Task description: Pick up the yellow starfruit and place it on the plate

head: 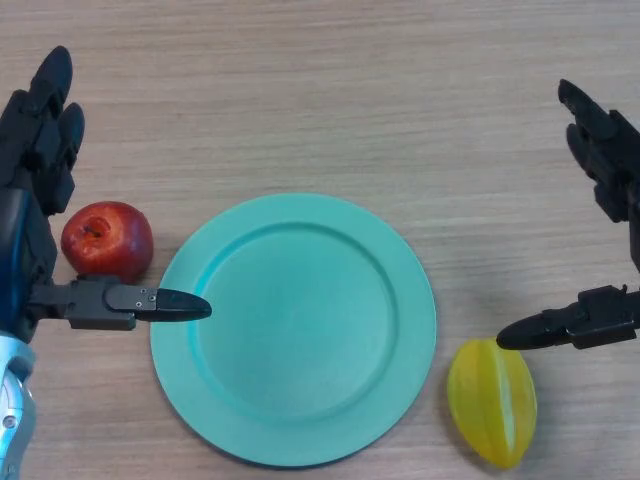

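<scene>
The yellow starfruit [492,402] lies on the wooden table at the lower right, just right of the teal plate [293,328], which holds nothing. My right hand [604,180] is open at the right edge, fingers straight and pointing away, its thumb [560,325] stretched left just above the starfruit without touching it. My left hand [40,130] is open at the left edge, its thumb [150,302] reaching over the plate's left rim.
A red apple [107,240] sits on the table between my left hand's fingers and thumb, close to the plate's left rim. Bare wooden table lies beyond the plate.
</scene>
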